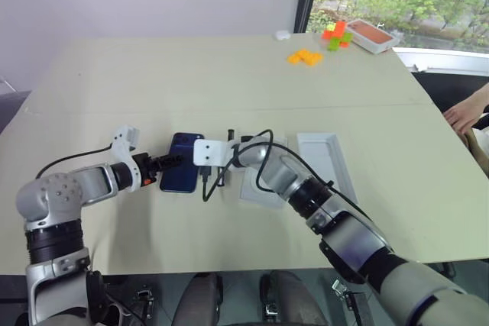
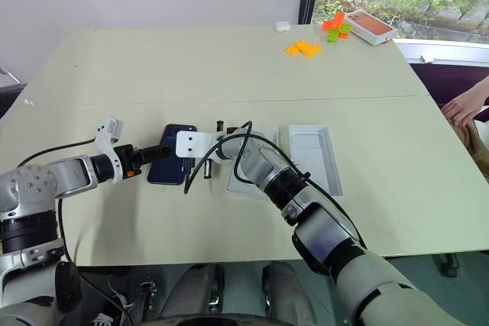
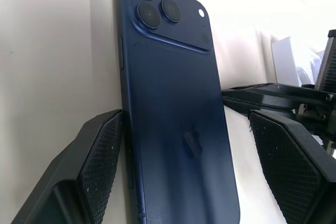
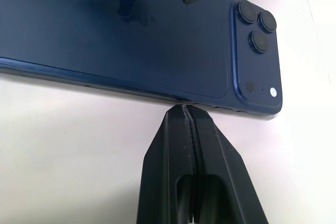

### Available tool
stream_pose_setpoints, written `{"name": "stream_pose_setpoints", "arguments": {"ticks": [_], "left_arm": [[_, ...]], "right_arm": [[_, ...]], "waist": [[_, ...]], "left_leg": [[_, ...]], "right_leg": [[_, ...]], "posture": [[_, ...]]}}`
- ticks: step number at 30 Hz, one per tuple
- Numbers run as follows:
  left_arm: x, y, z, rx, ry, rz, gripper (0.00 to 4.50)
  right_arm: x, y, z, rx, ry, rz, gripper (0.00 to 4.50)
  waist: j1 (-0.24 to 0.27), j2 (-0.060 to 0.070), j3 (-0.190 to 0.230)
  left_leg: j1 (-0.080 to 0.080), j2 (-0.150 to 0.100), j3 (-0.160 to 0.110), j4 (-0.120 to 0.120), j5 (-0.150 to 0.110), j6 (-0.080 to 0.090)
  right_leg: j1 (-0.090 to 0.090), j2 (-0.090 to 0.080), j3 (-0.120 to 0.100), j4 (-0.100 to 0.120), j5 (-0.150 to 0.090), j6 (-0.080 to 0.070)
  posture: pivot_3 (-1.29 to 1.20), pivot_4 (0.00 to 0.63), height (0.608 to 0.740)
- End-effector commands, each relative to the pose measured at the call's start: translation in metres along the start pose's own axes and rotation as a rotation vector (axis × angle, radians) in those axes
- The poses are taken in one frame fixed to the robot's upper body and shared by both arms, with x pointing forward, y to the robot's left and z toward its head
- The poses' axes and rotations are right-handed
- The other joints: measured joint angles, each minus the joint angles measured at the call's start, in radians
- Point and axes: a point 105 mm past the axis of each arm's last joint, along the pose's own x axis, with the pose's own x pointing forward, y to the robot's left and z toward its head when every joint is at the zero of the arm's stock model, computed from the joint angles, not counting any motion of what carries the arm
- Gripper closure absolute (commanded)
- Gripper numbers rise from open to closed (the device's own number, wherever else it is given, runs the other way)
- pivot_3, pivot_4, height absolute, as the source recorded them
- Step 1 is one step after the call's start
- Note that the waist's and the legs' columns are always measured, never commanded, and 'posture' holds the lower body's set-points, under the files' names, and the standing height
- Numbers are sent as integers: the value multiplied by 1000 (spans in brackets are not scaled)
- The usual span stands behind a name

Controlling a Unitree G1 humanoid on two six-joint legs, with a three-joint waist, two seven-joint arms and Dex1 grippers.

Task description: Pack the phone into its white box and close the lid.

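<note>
phone (image 1: 182, 163) hemmed — left gripper (image 1: 170, 163), right gripper (image 1: 208, 175) flanking

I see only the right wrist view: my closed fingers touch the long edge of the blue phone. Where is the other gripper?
Observer: The left gripper is at the phone's opposite side, jaws open astride it.
Operator: Does it press the phone?
Observer: One pad lies against the edge; the other stands apart.
Operator: Where are the boxes?
Observer: A white tray lies on the table beyond your right arm; another white piece is partly under that arm.
</note>
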Motion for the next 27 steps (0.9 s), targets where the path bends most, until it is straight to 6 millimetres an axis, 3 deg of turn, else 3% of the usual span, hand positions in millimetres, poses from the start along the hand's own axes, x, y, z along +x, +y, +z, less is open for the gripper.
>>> {"name": "stream_pose_setpoints", "arguments": {"ticks": [1,6,17,20,24,27], "left_arm": [[17,-10,-27,-106,110,-73,534],[20,-20,-29,-134,110,-112,534],[15,-10,-26,-136,94,-62,534],[14,-10,-26,-147,90,-67,1403],[13,-10,-30,-160,100,-76,3426],[13,-11,-34,-186,110,-98,3426]], "right_arm": [[1,5,-10,1,42,16,4500],[1,4,-11,2,43,13,4500],[0,5,-13,0,47,12,4500],[0,4,-14,-5,51,8,4500],[-1,4,-15,-6,52,9,4500],[-1,4,-15,-6,53,10,4500]], "waist": [[2,0,0],[3,0,0],[1,0,0],[0,0,0],[0,0,0],[-3,0,0]], "left_leg": [[0,0,0,0,0,0],[0,-1,0,0,1,2],[0,-1,-1,0,1,1],[0,-1,-1,0,1,1],[0,-1,-1,0,1,1],[0,-1,-1,0,1,1]], "right_leg": [[0,0,0,0,0,0],[2,-1,-1,0,0,0],[1,-1,-1,0,0,1],[1,-1,-1,0,0,1],[1,-1,-1,-1,0,1],[1,-1,-1,-1,0,1]], "posture": [[0,150,740],[0,150,740],[0,150,740],[0,150,740],[0,150,740],[0,150,740]]}}
